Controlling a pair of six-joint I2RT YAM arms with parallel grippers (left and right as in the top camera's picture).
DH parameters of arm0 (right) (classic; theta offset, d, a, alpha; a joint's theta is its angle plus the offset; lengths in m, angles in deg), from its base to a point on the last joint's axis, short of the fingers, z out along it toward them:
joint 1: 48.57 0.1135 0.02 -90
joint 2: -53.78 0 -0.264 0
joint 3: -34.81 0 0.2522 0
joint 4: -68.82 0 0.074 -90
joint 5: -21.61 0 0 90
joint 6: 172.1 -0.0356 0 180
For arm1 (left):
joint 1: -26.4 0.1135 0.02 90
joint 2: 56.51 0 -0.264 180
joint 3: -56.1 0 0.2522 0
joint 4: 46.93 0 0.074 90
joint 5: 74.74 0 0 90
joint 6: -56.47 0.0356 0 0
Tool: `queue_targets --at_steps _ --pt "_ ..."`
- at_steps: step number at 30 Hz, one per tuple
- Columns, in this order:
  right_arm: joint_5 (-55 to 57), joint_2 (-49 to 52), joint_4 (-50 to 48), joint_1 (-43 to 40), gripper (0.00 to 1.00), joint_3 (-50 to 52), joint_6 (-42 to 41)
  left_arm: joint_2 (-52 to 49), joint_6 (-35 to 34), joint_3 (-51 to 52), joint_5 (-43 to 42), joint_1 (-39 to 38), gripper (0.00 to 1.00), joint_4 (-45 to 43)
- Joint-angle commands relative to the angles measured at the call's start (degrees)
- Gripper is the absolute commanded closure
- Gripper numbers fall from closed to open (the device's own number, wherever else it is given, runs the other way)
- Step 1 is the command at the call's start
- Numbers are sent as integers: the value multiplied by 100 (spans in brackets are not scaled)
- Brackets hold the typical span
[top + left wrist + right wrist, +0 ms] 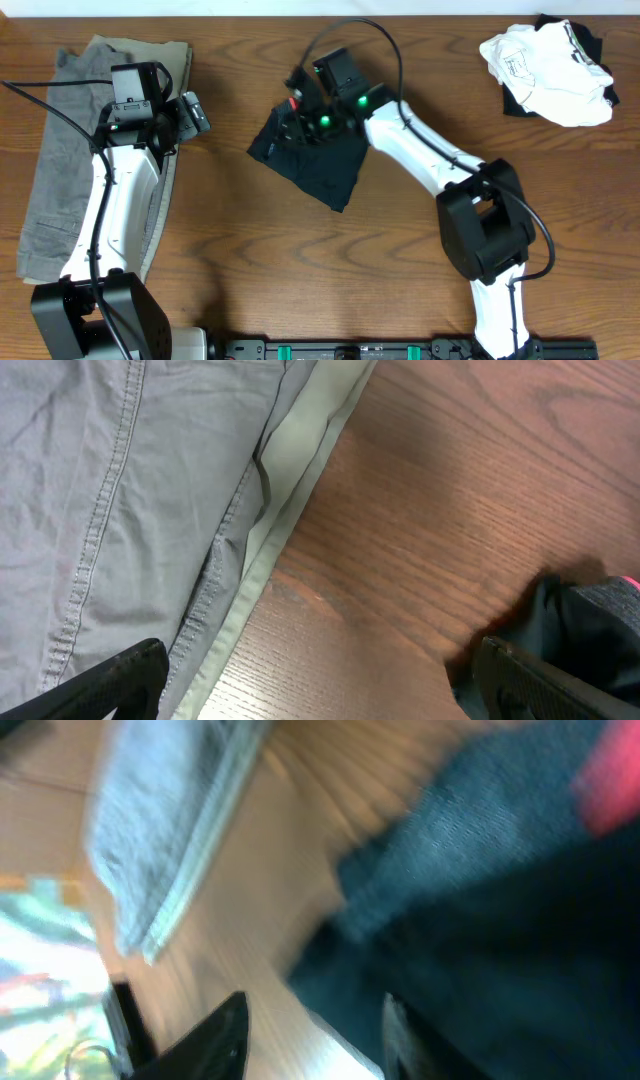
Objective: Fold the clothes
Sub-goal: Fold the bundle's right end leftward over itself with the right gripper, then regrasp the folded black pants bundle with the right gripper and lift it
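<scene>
The black leggings (312, 158) lie folded into a small bundle at the table's centre, with a bit of coral-red waistband (296, 101) at their upper left. My right gripper (299, 108) hovers over that corner. In the blurred right wrist view its jaws (312, 1035) stand apart over bare wood, the right finger (405, 1040) against the edge of the black cloth (500, 890), with nothing clamped. My left gripper (193, 112) is open wide (325, 695) over the wood between the grey trousers (120, 490) and the leggings' edge (590, 625).
Grey trousers (70, 170) lie lengthwise along the left side under the left arm. A crumpled white and black garment pile (550, 72) sits at the far right corner. Brown wooden table (250, 260) all around.
</scene>
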Motion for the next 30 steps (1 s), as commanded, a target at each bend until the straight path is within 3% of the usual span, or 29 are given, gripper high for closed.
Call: queue_targets --at_steps 1,4,8,21,30 --pt "549 -144 817 -66 67 -319 957 -26 72 61 70 20 2 -46" --pt "1051 -157 1495 -66 87 -343 1250 -26 72 61 70 20 2 -61" --pt "1537 -129 1657 -44 99 -240 1617 -26 70 61 70 20 2 -63" --pt "2022 262 1930 107 99 31 2796 -26 72 63 70 20 2 -59" --pt "2938 326 1808 -337 99 264 2826 -26 72 63 70 20 2 -35"
